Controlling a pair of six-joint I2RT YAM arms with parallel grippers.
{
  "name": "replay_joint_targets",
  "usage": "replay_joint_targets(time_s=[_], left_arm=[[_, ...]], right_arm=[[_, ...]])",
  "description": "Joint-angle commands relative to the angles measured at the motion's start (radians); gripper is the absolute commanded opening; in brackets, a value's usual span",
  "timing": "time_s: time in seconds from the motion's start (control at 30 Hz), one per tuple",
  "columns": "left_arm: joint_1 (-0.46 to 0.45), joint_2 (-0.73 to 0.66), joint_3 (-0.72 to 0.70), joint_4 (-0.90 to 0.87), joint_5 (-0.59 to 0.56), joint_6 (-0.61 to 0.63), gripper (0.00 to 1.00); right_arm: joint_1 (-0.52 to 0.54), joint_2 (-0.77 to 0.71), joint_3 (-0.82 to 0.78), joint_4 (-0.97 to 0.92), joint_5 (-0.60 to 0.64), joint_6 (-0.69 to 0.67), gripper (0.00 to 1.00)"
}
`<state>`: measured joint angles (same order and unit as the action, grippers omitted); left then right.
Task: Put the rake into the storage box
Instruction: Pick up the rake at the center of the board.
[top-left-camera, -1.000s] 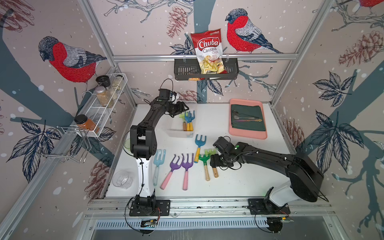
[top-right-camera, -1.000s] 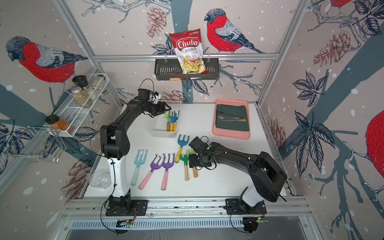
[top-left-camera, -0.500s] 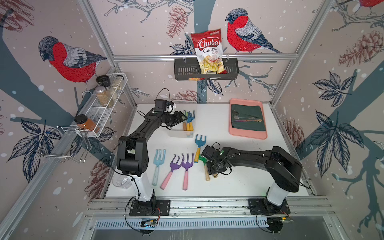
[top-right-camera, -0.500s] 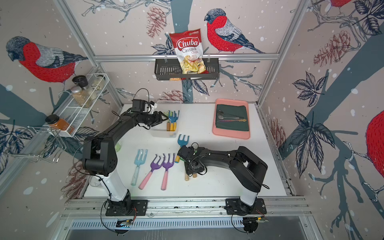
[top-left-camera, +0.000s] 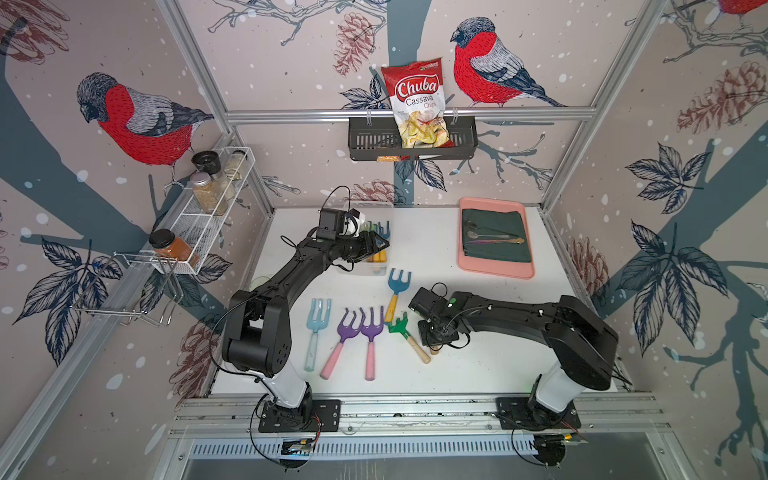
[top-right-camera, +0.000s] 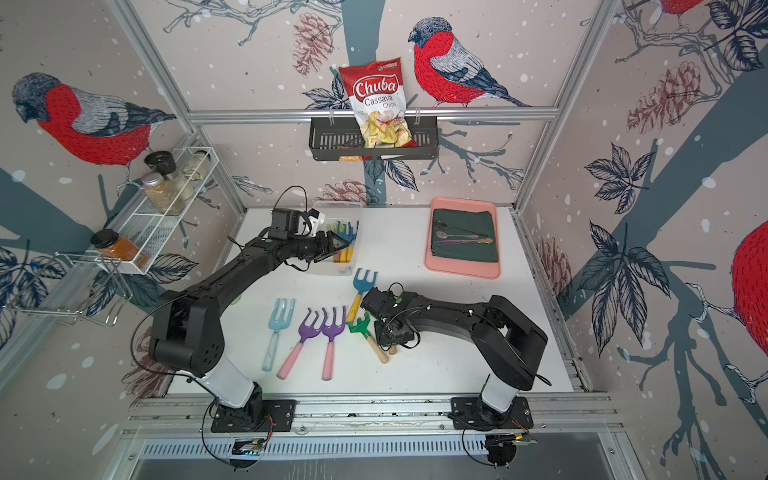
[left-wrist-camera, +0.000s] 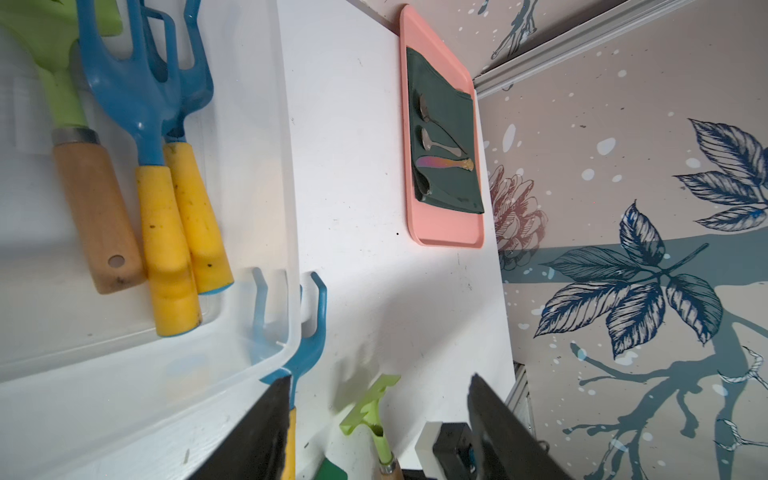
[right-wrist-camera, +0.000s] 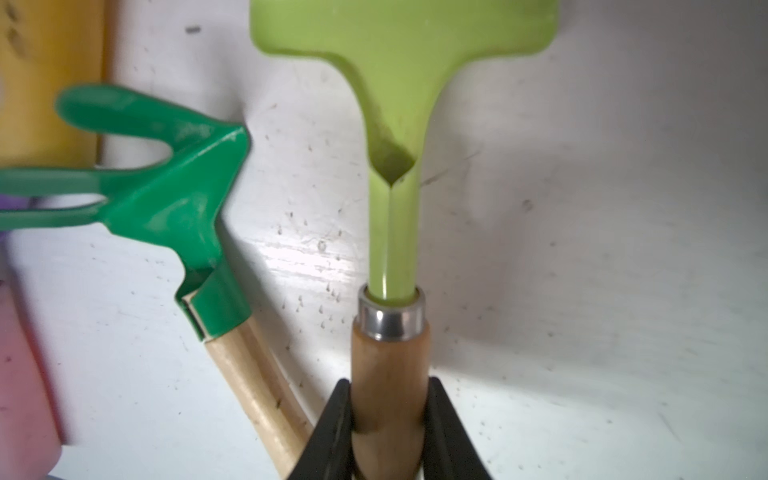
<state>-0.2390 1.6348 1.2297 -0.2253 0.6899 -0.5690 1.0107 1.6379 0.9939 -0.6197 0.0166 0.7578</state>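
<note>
Clamps with the right gripper (right-wrist-camera: 388, 419) on the lime rake's (right-wrist-camera: 395, 83) wooden handle, just behind the metal collar (right-wrist-camera: 390, 311), likely for balance. Rests low on the table (right-wrist-camera: 582, 249), close beside a dark green rake (right-wrist-camera: 166, 199): calls for a straight lift. Waits with the left gripper (left-wrist-camera: 380, 415) spread and empty beside the storage box (left-wrist-camera: 291, 208), beyond a blue rake on the table.

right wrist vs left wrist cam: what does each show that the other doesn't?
Only right wrist: the grip itself, with the right gripper closed on the wooden handle of the lime-green rake.
Only left wrist: the storage box holding two blue rakes and a wooden-handled tool. It also shows the pink tray with spoons and the open left gripper.
Both: the lime-green rake lying on the white table.
</note>
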Motion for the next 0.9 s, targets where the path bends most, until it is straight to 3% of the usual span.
replay_joint_targets(time_s=[0.0,0.47,0.87], left_arm=[[-0.019,-0.04,-0.02,0.113,0.029,-0.071,0.67],[-0.16,-0.076,-0.097,0.246,0.048,-0.197,0.63],[-0.217,-0.054,-0.096,0.264,0.014,-0.206,0.51]], right_arm=[[-0.036,-0.053,0.003,-0.041,0.001,-0.005,0.19],[-0.196,-0.155,0.227,0.086,-0.189,-0.058,0.19],[-0.199,-0.107,0.322,0.062,-0.249,-0.103,0.19]])
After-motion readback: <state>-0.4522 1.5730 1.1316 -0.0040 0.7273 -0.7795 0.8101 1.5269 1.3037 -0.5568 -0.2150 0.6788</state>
